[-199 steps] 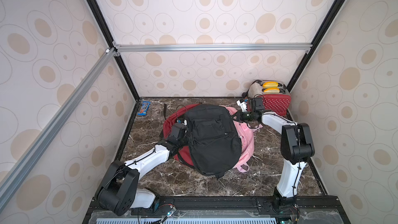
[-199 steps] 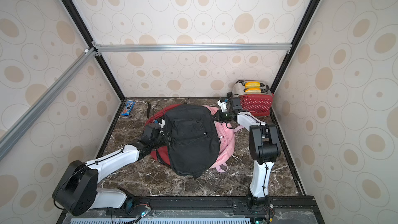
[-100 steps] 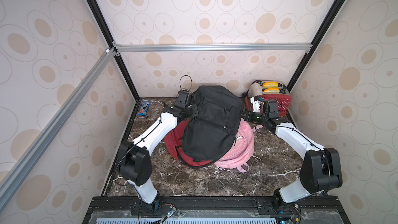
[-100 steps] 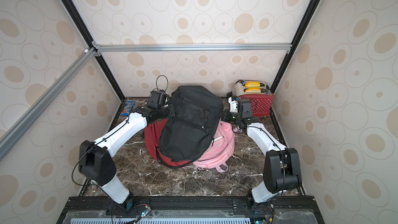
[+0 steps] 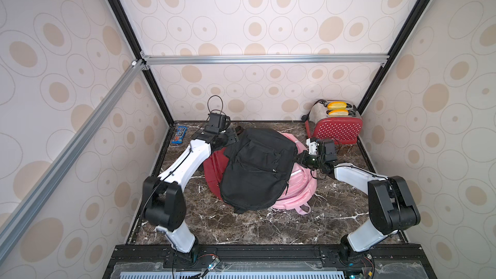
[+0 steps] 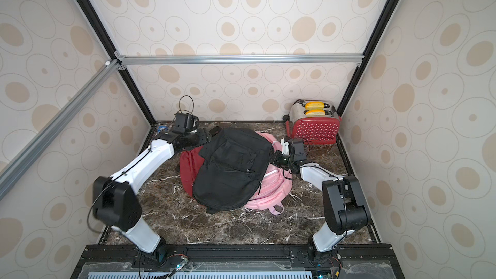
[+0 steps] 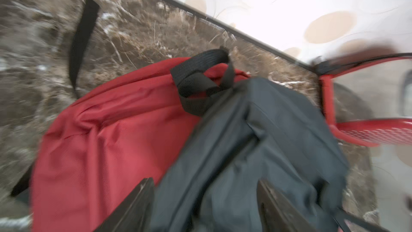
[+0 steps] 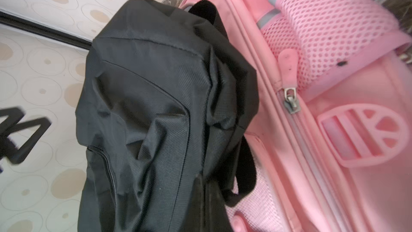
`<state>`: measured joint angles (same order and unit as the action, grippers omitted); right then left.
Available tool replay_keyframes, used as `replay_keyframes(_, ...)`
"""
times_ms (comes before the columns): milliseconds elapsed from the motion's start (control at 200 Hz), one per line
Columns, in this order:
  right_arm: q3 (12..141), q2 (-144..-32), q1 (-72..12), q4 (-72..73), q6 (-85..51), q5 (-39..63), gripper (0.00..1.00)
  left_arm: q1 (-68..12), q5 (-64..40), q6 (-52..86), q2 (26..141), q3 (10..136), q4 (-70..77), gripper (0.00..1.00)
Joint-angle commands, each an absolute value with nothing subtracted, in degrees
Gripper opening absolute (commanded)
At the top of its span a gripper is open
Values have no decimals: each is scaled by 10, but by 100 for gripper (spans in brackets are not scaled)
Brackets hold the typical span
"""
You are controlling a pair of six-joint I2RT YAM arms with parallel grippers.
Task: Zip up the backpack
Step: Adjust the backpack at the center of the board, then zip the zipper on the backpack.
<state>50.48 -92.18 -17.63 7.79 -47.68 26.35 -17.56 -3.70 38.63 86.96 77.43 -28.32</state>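
Reads, as far as legible, "m&m's" in white on the blue candy packet at the far left edge of the marble table. Shows only a line of lettering too small to read on the red dotted toaster in the far right corner, with two yellow slices in its slots. Carries, on the pink backpack, a moulded pink badge of stripes and a half wheel, beside a metal zip pull. Mid-table, on top of that pink bag and a red backpack: the black backpack, front face up. Runs lengthwise from the back wall toward the front rail, top end far, bottom end near and angled slightly to the robot's left. Overlaps the red bag on the left and the pink one on the right. Looks matte, woven and rumpled, all black, with a pocket zip slanting across the face. Cannot tell whether the main zip is closed. At the top end, the left gripper: jaws spread wide, dark fingers either side of a bulge of black fabric, all blurred. At the right edge, the right gripper: jaws pressed together, seemingly on a pinch of the black fabric; fingertips hidden in the right wrist view. Ahead of the left jaws, a black webbing loop where red and black cloth meet; owner unclear.
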Motion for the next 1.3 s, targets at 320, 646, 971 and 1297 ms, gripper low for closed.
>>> replay_keyframes(320, 476, -866, -184, 83, -525, 184, 0, -196, -110, 472, 554, 434, -327, 68)
replay_keyframes(646, 479, -875, -184, 85, -530, 193, 0, -220, -160, 548, 523, 302, -226, 70)
replay_keyframes(971, 488, -897, -183, 96, -546, 231, 0, -231, -218, 588, 603, 287, -75, 18)
replay_keyframes(1297, 521, -903, -184, 52, -527, 258, 0, -223, -194, 524, 582, 436, -190, 0)
